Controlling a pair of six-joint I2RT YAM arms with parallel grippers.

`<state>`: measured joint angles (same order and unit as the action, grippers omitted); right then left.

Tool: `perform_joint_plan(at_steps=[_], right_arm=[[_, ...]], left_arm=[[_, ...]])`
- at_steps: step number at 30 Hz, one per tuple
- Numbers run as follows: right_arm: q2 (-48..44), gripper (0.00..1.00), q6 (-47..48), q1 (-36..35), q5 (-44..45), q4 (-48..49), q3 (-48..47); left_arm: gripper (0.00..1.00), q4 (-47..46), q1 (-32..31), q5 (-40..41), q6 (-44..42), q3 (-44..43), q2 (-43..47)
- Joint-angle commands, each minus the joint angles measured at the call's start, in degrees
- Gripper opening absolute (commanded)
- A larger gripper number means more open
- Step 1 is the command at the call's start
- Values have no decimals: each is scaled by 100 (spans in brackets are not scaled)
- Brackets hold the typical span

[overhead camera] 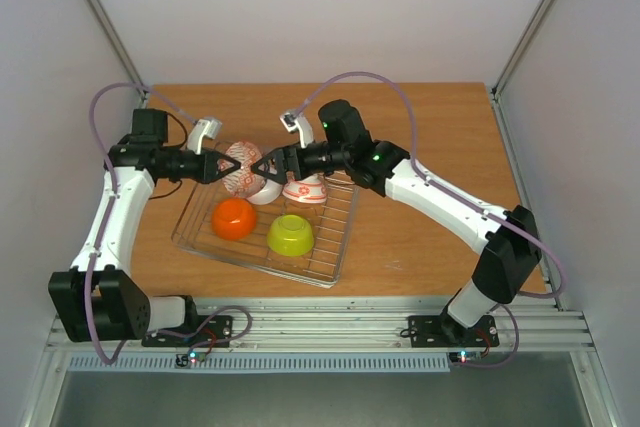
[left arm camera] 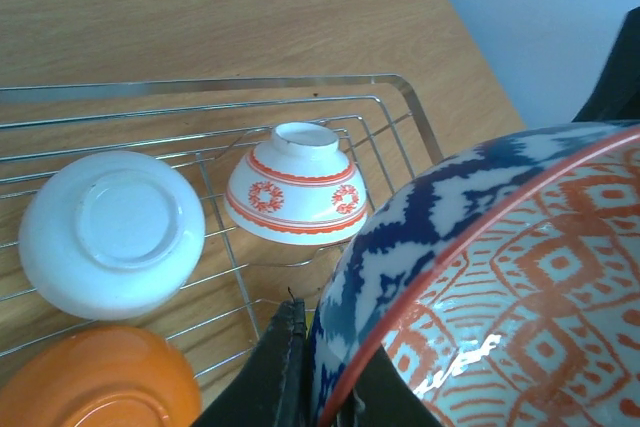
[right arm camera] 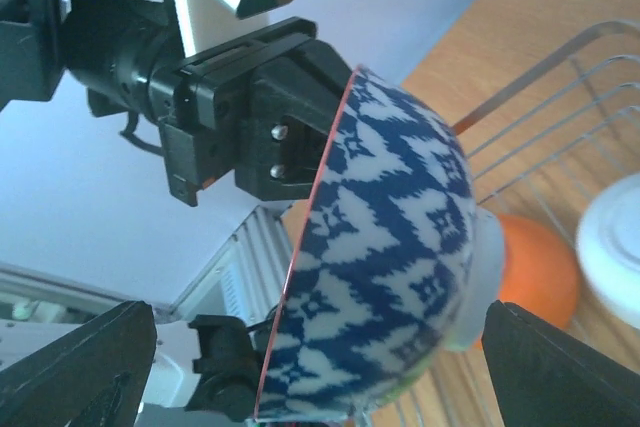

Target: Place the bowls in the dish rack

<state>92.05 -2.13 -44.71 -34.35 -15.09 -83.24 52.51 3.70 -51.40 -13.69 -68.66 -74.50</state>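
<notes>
Nearest the arm bases, a lime green round bowl (overhead camera: 290,235) and an orange round bowl (overhead camera: 235,218) sit upturned on the near bars of the metal wire dish rack. Behind them in the rack are a plain white bowl (overhead camera: 266,192) and a white bowl with red pattern (overhead camera: 305,190), both foot-up. Just above those, the blue-and-white bowl with its red-patterned inside (overhead camera: 243,169) hangs on edge in the air. The left pincer (overhead camera: 220,168) is clamped on its rim. The right pincer (overhead camera: 262,165) faces its foot, fingers spread wide and not gripping.

This looks like the last bowl going in. The left grip should hold firm until the bowl is supported, and the bowl should come down clear of the white one.

The count is five bowls, four racked and one held, plus one rack on the wooden desk (overhead camera: 430,127).
</notes>
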Motion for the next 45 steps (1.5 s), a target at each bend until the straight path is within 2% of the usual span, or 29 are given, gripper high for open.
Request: perform_joint_plan(at_steps=[1, 11, 18, 22, 26, 29, 31, 34, 36, 37, 38, 39, 40, 41, 43, 45], right_arm=[[155, 92, -359, -12, -717, 502, -40], [127, 96, -271, -11, -504, 341, 127], [244, 96, -413, -20, -672, 508, 201], [327, 93, -621, -15, -989, 830, 239], [348, 86, -801, -19, -1270, 1215, 324], [340, 75, -803, -15, -1302, 1260, 326], [331, 62, -797, -20, -1327, 1292, 339], [279, 38, -748, -17, -1294, 1305, 365], [245, 17, -643, -16, -1232, 1185, 338], [229, 7, -542, -17, -1161, 1006, 290], [202, 2, -384, -19, -1057, 793, 229], [183, 1, -124, -12, -940, 506, 146], [177, 1, 62, -16, -772, 149, 27], [172, 1, 397, -13, -565, -225, -118], [241, 1, 871, -30, -143, -1024, -456], [395, 1, 1328, -90, 157, -1762, -831]], left_arm=[[1, 25, 42, -667, -183, -233, 58], [1, 40, 91, -792, -239, -247, 119], [1, 27, 130, -885, -230, -235, 146], [1, 60, 144, -1038, -229, -242, 122], [0, 109, 170, -1241, -248, -253, 85], [1, 145, 174, -1330, -265, -257, 59], [1, 162, 177, -1358, -282, -246, 46], [1, 172, 183, -1369, -285, -250, 45], [0, 141, 183, -1249, -279, -232, 65], [4, 79, 183, -1116, -248, -208, 92], [19, -8, 183, -923, -172, -171, 145], [37, -118, 182, -657, -123, -127, 211], [51, -242, 183, -377, -41, -68, 299], [60, -384, 183, -58, 35, -14, 392], [67, -617, 177, 566, 176, 88, 564], [70, -774, 183, 1151, 283, 132, 703]])
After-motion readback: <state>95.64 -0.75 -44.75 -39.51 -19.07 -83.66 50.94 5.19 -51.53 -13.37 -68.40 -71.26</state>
